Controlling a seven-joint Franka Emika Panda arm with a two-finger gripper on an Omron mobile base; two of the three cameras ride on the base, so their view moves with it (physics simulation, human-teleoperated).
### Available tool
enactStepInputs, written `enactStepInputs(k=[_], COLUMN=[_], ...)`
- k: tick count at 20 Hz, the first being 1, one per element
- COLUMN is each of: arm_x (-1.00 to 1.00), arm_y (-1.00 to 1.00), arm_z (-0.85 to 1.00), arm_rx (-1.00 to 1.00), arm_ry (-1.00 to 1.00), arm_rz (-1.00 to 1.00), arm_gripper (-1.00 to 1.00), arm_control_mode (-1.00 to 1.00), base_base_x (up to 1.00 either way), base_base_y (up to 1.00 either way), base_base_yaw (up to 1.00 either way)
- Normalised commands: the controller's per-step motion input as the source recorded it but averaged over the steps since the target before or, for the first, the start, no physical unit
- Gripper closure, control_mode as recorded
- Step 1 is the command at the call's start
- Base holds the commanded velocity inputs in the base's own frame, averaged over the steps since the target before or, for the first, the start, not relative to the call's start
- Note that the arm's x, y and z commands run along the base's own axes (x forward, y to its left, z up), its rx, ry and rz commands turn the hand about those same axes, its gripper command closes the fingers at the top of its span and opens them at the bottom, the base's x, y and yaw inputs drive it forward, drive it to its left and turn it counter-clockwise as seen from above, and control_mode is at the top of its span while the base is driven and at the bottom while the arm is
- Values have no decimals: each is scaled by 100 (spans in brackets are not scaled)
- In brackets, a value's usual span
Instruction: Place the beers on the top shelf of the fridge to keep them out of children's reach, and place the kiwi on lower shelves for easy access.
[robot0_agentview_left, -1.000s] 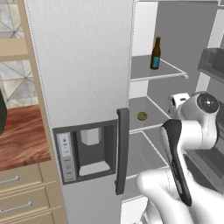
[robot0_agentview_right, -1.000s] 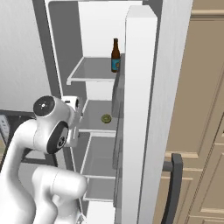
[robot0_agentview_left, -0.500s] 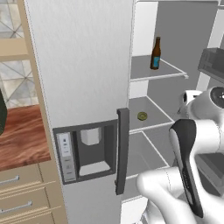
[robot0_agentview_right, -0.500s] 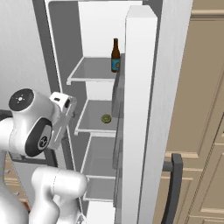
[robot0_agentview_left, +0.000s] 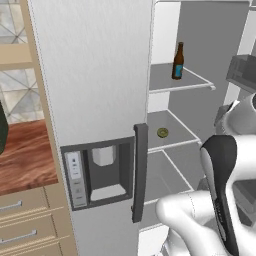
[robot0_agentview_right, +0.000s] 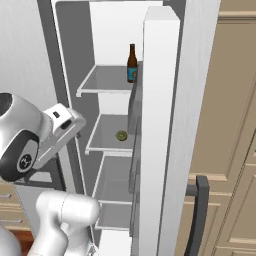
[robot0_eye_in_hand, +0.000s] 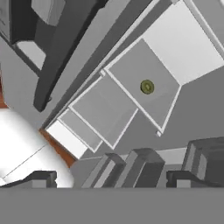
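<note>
The fridge (robot0_agentview_left: 95, 75) stands with its interior open. An amber beer (robot0_agentview_left: 178, 61) (robot0_agentview_right: 132, 64) with a blue label stands upright on the uppermost visible shelf (robot0_agentview_left: 161, 80) (robot0_agentview_right: 102, 80), near its front rim. One shelf below (robot0_agentview_left: 176, 143) (robot0_agentview_right: 105, 136) lies the kiwi (robot0_agentview_left: 162, 132) (robot0_agentview_right: 121, 135) (robot0_eye_in_hand: 147, 87), alone near the middle. My gripper (robot0_eye_in_hand: 111, 178) is open and holds nothing; it hangs outside the fridge, well back from the shelves, looking at the kiwi from a distance. My wrist (robot0_agentview_right: 62, 125) sits left of the shelves.
The silver door with dispenser recess (robot0_agentview_left: 102, 170) and dark handle (robot0_agentview_left: 139, 170) stands left of the opening. Door bins (robot0_eye_in_hand: 140, 168) (robot0_agentview_left: 242, 70) flank the other side. A wooden counter (robot0_agentview_left: 25, 155) with drawers lies far left; tan cabinets (robot0_agentview_right: 235, 125) rise at right.
My arm has swung back from the fridge opening, the hand drawing away from the shelves. The beer and the kiwi have stayed where they were. The gripper has stayed open.
</note>
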Motion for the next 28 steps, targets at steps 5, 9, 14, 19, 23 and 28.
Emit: enactStepInputs(k=[5,9,14,19,23,28], arm_x=[-20,-15,-6,0,-14,-23], arm_y=[17,40,40,-22,-15,4], arm_z=[0,0,1,7,0,0], arm_rx=[43,48,39,17,5,1], arm_ry=[-19,-27,-14,0,0,0], arm_rz=[-41,-41,-36,-7,2,3], arm_gripper=[-100,-100,-100,-100,-100,-100], arm_control_mode=[-100,-100,-100,-100,-100,-100], base_base_x=[0,0,0,0,0,0], base_base_y=[0,0,0,0,0,0], base_base_yaw=[0,0,0,0,0,0])
